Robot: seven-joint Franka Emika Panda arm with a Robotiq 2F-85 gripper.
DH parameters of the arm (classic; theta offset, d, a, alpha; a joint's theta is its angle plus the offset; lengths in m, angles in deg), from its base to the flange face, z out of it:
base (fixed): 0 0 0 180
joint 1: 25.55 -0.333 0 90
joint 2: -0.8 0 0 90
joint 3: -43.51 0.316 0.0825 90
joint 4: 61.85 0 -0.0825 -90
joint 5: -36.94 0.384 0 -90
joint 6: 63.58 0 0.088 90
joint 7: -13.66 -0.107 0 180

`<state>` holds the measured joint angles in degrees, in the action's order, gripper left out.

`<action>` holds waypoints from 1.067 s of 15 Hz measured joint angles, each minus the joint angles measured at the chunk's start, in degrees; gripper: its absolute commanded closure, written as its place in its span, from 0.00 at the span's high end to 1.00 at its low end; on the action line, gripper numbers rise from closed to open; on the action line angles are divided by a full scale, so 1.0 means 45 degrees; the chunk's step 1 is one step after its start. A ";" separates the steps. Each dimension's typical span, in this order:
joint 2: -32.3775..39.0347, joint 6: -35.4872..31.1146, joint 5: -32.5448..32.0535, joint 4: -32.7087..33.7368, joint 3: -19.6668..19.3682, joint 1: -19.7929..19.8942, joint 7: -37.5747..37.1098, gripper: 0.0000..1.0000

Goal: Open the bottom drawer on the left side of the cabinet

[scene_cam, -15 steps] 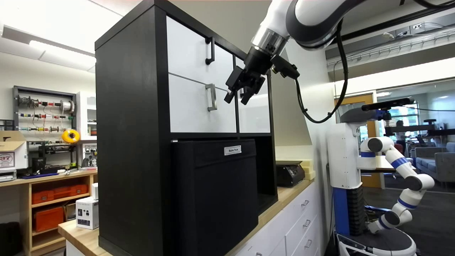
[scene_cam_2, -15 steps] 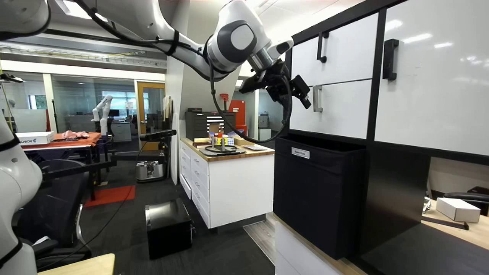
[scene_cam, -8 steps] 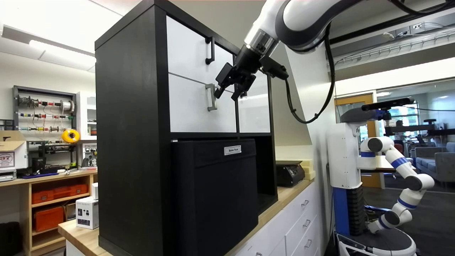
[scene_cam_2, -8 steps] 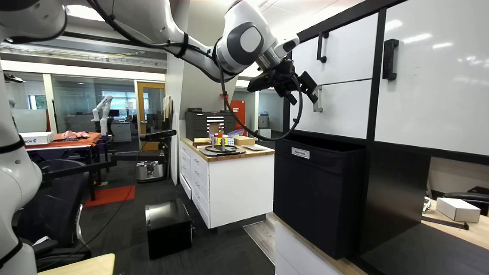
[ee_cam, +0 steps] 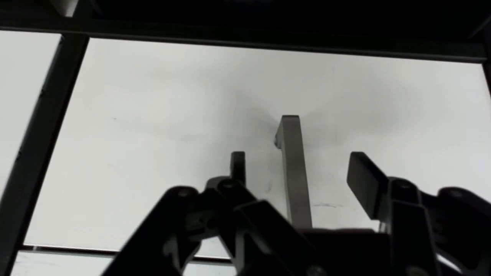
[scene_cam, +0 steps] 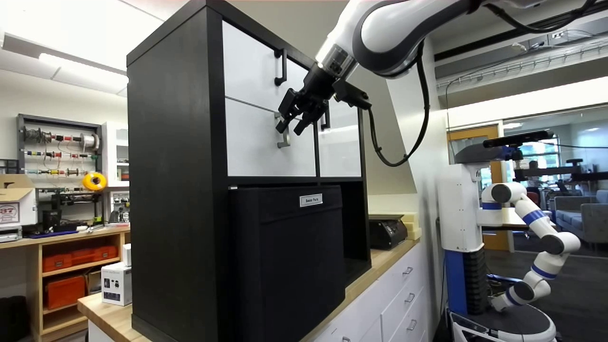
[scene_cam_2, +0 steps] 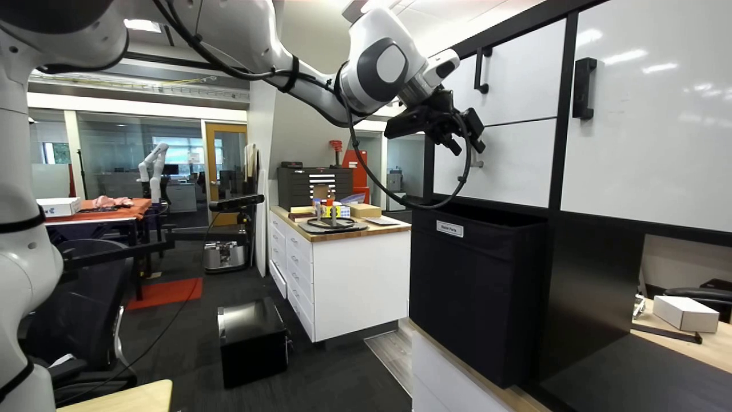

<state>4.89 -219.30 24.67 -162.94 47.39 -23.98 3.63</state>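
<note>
The bottom drawer is a white flat front (scene_cam: 256, 147), shut flush in the tall black cabinet (scene_cam: 171, 166). It also shows in an exterior view (scene_cam_2: 514, 166) and in the wrist view (ee_cam: 153, 115). Its short grey metallic handle (scene_cam: 285, 141) stands upright and is partly hidden by my gripper (scene_cam: 290, 128) in both exterior views. In the wrist view, the handle (ee_cam: 293, 165) stands between the open fingers of my gripper (ee_cam: 296, 157), with a gap on each side and no finger touching it. Whether the fingertips reach as deep as the bar cannot be told.
Above is a white front with a black handle (scene_cam: 283, 66). To the right is a tall white door (scene_cam_2: 652, 126) with a black handle (scene_cam_2: 584, 88). A black fabric bin (scene_cam_2: 474, 286) with a label stands below the drawer. A cable (scene_cam_2: 412, 203) hangs from the arm.
My gripper has moved toward the cabinet, leftward in one exterior view and rightward in the other. It now overlaps the grey handle there. The fingers stay open; the drawer has not moved.
</note>
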 measured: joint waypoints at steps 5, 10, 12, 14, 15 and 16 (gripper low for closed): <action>0.0193 0.0000 -0.0005 0.0308 0.0001 -0.0001 -0.0011 0.09; 0.0194 0.0001 -0.0007 0.0316 -0.0003 0.0003 -0.0019 0.09; 0.0194 0.0002 -0.0038 0.0315 -0.0002 0.0001 -0.0019 0.09; 0.0190 0.0001 -0.0111 0.0308 0.0000 -0.0003 -0.0020 0.08; 0.0182 0.0000 -0.0135 0.0297 0.0001 -0.0005 -0.0020 0.08; 0.0161 -0.0006 -0.0147 0.0269 0.0003 -0.0006 -0.0025 0.08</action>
<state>5.61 -219.32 24.01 -161.73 47.41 -24.01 3.52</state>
